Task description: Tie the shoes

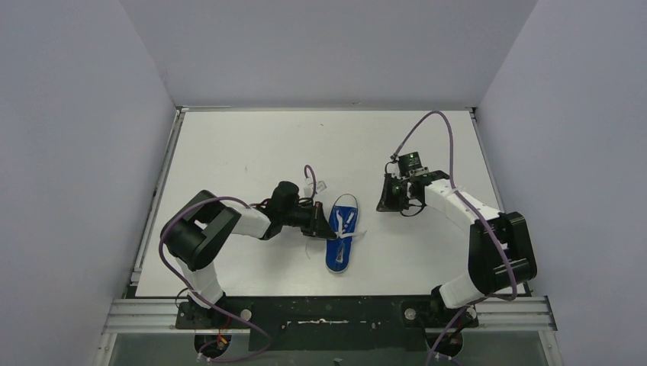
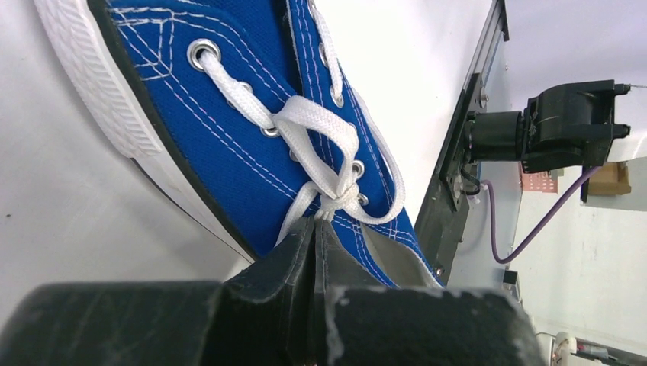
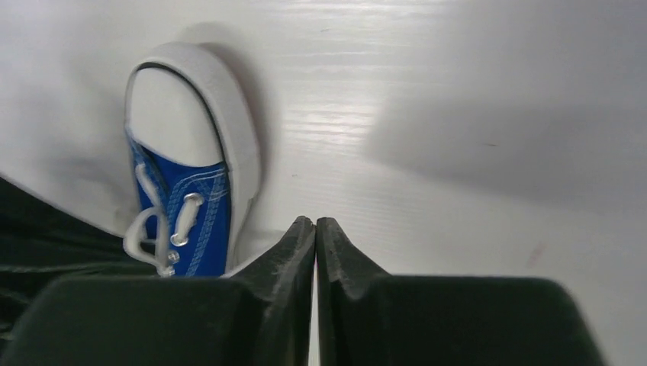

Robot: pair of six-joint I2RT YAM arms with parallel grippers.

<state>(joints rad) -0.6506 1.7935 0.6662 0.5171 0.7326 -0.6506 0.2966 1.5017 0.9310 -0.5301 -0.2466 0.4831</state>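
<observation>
Left tool (image 2: 315, 223) pinched together at lace knot (image 2: 340, 195) of sneaker (image 2: 229, 130); right tool (image 3: 315, 223) together over table (image 3: 473, 114) near toe (image 3: 172, 114).

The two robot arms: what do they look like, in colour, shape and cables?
Both the left arm and the right arm have white tube-like links between bulky black joints. A thin purple cable loops along each. The left gripper and right gripper have black wedge-shaped fingers, scuffed with pale marks. A small green light glows on the right wrist.
</observation>
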